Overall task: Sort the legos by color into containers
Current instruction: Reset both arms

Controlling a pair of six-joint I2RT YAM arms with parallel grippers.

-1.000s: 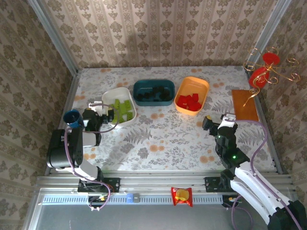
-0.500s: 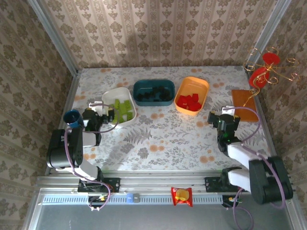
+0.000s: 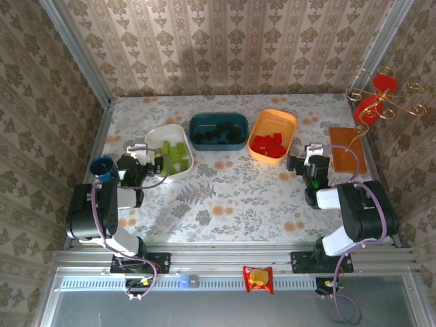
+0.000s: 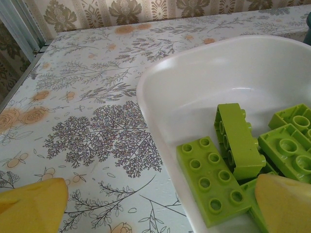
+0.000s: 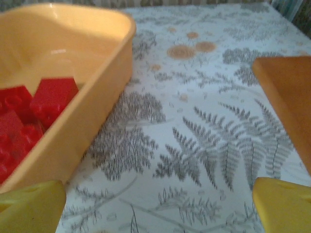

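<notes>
With every brick in view already lying in a tray, the sort looks all but finished. At left, the left gripper [image 3: 148, 162] hangs spread and empty, straddling the near rim of the white tray [image 3: 158, 134], which holds the green legos [image 3: 175, 155]. The teal tray [image 3: 218, 117] at centre carries the black legos [image 3: 216, 135], and the orange tray [image 3: 286, 122] the red legos [image 3: 268, 145]. The right gripper [image 3: 305, 158], fingers wide and holding nothing, sits low over the table [image 3: 225, 197] between that tray and the slab [image 3: 347, 150]. The next move probably calls only for a last check for strays, then drawing both arms back. A blue cup [image 3: 102, 165] stands just left of the left arm and a snack packet [image 3: 258, 278] lies on the near rail; cup, tray rim and slab edge look the likeliest snags
</notes>
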